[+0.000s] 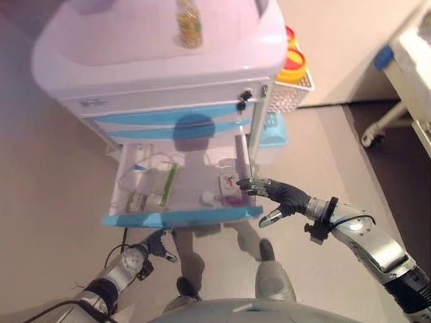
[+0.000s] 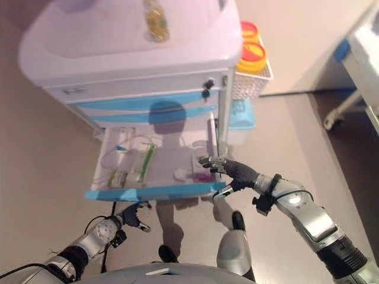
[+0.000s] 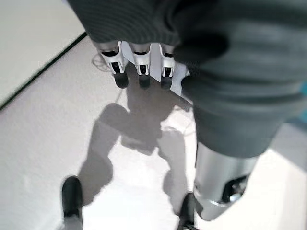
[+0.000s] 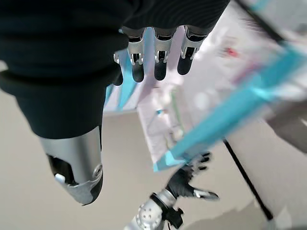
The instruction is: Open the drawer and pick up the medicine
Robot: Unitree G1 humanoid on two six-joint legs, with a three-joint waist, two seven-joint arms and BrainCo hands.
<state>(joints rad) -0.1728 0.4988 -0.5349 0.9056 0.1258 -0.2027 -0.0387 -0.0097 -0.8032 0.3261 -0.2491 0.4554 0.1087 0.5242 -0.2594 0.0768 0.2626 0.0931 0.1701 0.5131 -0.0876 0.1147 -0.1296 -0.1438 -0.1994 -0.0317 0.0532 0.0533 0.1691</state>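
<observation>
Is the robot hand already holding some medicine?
No. The right robot hand reaches over the open drawer with straight, empty fingers, and the left robot hand hangs below it, empty too.

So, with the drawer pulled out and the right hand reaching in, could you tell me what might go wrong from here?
The right hand comes in over the drawer's right corner, close to the cart's upright post, so an arm could knock either. Several small packets and a box lie in the drawer, so open fingers might close on the wrong item. The left hand hangs below the drawer front and steadies nothing.
</observation>
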